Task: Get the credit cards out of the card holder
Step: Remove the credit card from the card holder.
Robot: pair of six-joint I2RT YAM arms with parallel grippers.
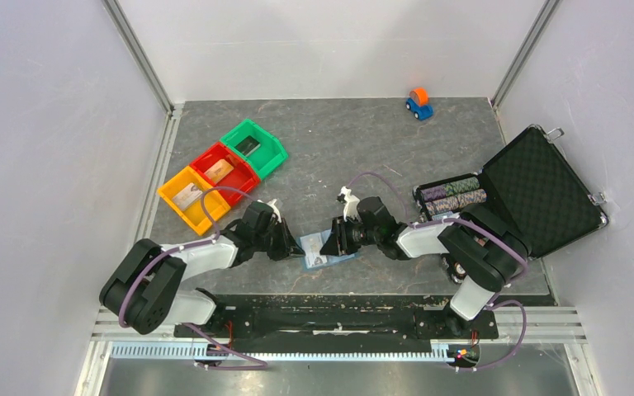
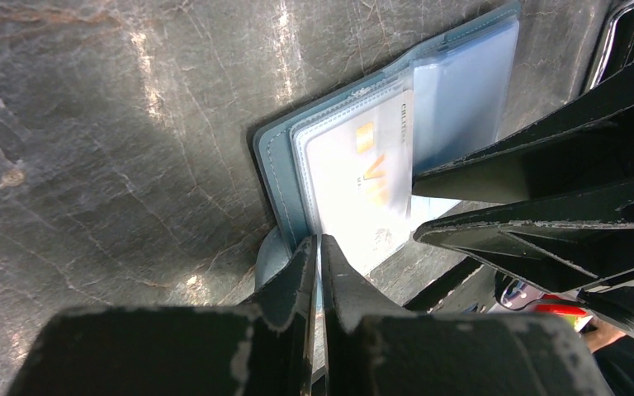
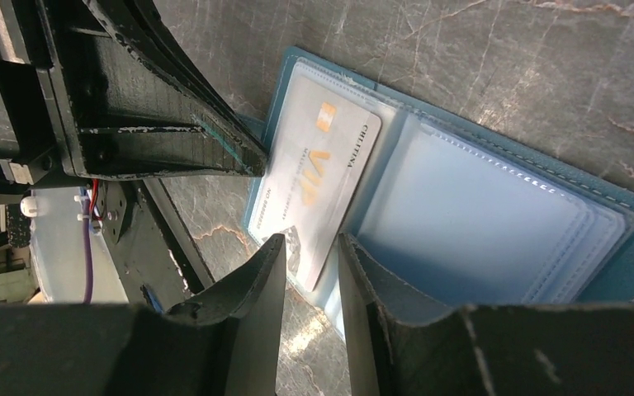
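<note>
**A:** Start big. Where does everything sit on the table (image 1: 363,148)?

**B:** The black case (image 1: 545,190) lies open at three o'clock and the coloured bins (image 1: 223,169) are at ten. The card holder (image 1: 327,250) lies spread open at six, by the near edge and between the two arms.

**A:** And the grippers?

**B:** The left gripper (image 2: 319,243) comes in from the holder's nine o'clock. It is closed tight and seems to nip the cover's edge to steady it. The right gripper (image 3: 309,247) comes from about two o'clock. Its jaws are narrowly apart, straddling one corner of the white card (image 3: 314,177).

**A:** Which step is that?

**B:** I'd say it is drawing this card out. The card sits partly out of its clear sleeve but is not gripped. The next move calls for closing on that corner, then sliding the card flat towards the holder's three o'clock while the left gripper holds firm.
</note>
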